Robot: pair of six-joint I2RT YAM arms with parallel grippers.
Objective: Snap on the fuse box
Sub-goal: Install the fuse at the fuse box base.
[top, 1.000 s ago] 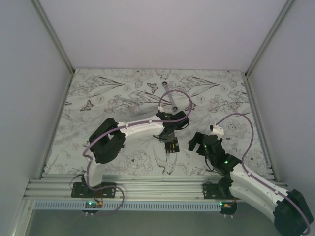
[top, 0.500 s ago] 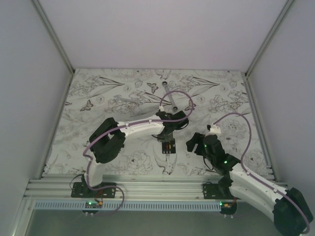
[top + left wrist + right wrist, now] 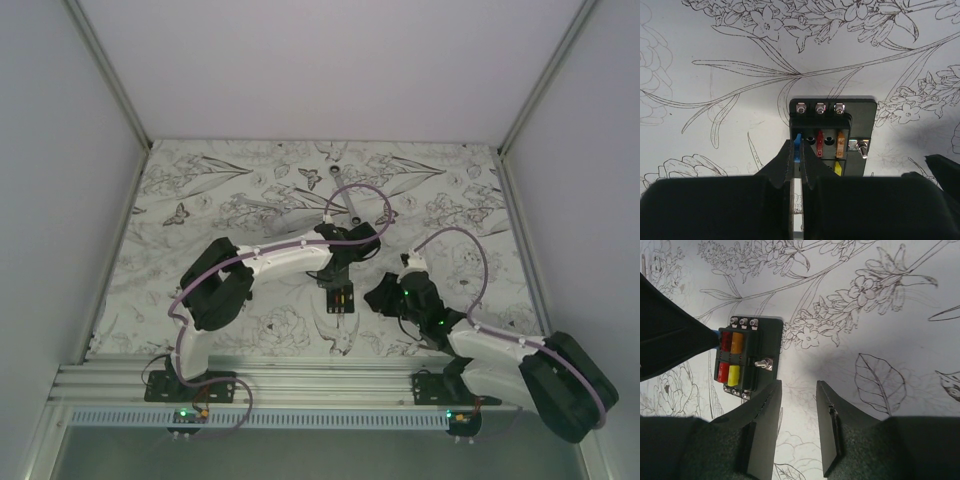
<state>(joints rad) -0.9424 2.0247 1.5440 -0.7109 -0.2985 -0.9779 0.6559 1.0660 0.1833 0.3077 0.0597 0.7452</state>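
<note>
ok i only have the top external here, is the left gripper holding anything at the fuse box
Observer: Yes. In the left wrist view the left gripper is pinched on a small blue fuse at the left edge of the fuse box.
Operator: and the right one, is it on the box
Observer: No. The right gripper is open, holds nothing, and sits just beside the box, apart from it.
Operator: any cover on the box
Observer: None shows. In the right wrist view a yellow fuse and an orange fuse sit uncovered.

black fuse box [image 3: 747, 357], blue fuse [image 3: 797, 145], floral table [image 3: 890, 300]
</note>
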